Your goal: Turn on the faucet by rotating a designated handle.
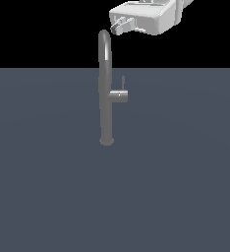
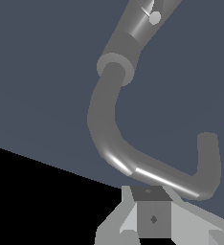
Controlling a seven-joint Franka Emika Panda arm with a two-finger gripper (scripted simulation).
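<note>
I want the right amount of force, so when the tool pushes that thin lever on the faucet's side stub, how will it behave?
The handle likely swings stiffly rather than flexing, since it looks like rigid metal. Its thin rod seems smooth, so the tool may slip off. The faucet probably won't tip on its base flange.

The faucet, a tall slim grey metal pipe with an arched top, stands upright on a small round base. The handle, a short grey stub, juts sideways from the pipe's middle, its thin dark lever pointing up.
</note>
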